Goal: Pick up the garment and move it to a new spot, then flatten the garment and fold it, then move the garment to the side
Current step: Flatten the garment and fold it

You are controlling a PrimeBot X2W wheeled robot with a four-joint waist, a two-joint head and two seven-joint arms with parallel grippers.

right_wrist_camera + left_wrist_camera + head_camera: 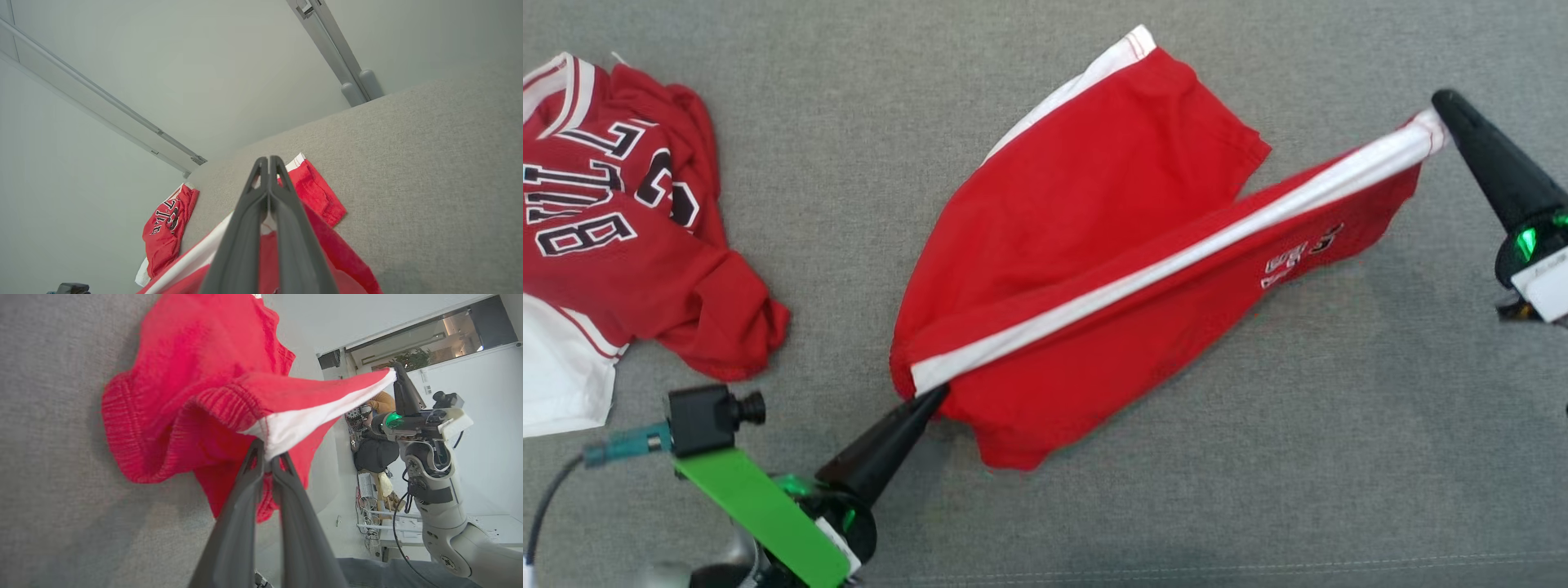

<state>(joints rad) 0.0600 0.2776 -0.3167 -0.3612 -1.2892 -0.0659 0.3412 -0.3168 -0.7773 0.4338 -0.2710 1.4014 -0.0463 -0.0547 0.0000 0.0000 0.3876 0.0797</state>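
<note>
The garment (pixel 1094 245) is a pair of red shorts with a white side stripe, stretched out over the grey surface. My left gripper (pixel 938 394) is shut on the waistband end of the stripe, and the left wrist view shows its fingertips (pixel 267 451) pinching the white cloth (pixel 294 424). My right gripper (pixel 1441 106) is shut on the hem end of the stripe at the far right, lifted so the stripe runs taut between both grippers. The other leg lies flat at the back. In the right wrist view the shut gripper (pixel 269 160) stands over the red garment (pixel 320 196).
A crumpled red jersey (pixel 621 220) with black and white lettering lies at the left edge, also seen as the jersey (pixel 167 228) in the right wrist view. Bare grey fabric surface (pixel 1339 449) spreads to the front and right. The right arm (pixel 433 473) shows in the left wrist view.
</note>
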